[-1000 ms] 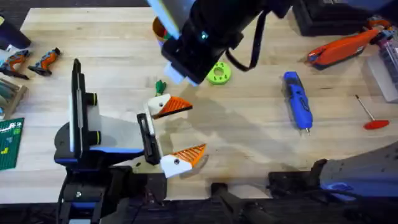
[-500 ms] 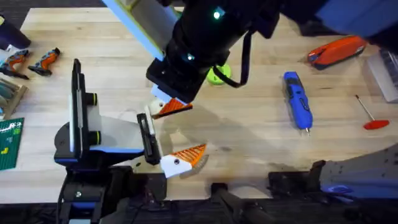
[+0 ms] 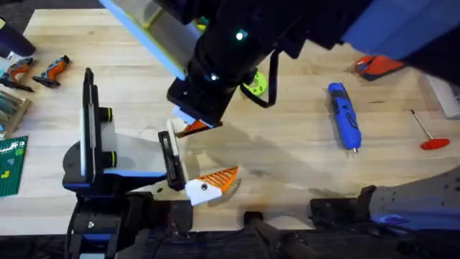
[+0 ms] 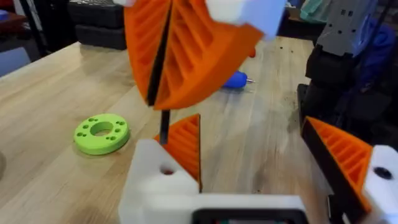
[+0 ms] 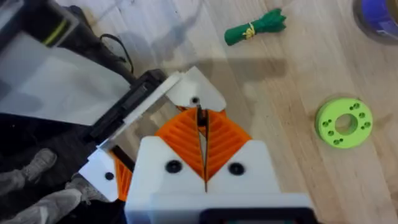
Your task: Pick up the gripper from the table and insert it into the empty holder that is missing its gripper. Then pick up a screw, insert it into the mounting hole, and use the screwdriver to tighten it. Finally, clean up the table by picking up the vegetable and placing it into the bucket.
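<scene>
On the pale wood table (image 3: 287,162), right jaws pinch a thin dark pin (image 4: 164,127); left jaws gape.

no legible text or labels

Disc (image 3: 254,84) btwn vegetable (image 5: 255,27) & screwdriver (image 3: 343,115)

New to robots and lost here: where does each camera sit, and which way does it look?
Overhead: above the table, looking down and forward; both arms show.
Left wrist: faces the right gripper across its own open left gripper.
Right wrist: looks down past its own fingers, shut on a pin.
Both wrists share the green disc.
</scene>
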Action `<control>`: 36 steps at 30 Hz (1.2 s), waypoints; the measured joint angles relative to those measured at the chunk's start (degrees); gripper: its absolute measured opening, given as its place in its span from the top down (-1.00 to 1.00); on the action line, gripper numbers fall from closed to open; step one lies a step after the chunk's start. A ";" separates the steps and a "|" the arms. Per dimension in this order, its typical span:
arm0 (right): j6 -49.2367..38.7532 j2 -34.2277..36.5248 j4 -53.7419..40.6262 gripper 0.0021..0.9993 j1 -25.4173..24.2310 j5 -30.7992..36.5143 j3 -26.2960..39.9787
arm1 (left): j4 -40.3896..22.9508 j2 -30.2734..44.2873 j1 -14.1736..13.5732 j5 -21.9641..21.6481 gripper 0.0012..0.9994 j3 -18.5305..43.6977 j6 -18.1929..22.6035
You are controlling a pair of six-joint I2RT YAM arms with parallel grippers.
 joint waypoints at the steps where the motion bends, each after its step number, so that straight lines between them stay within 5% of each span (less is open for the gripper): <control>1: -0.05 0.00 0.19 0.99 0.19 0.00 0.00 | 0.00 -0.01 0.00 0.00 -0.97 0.00 -0.01; 36: -1.73 1.29 0.24 0.99 1.09 0.00 -0.04 | 0.00 0.00 0.00 0.00 -0.97 0.00 -0.01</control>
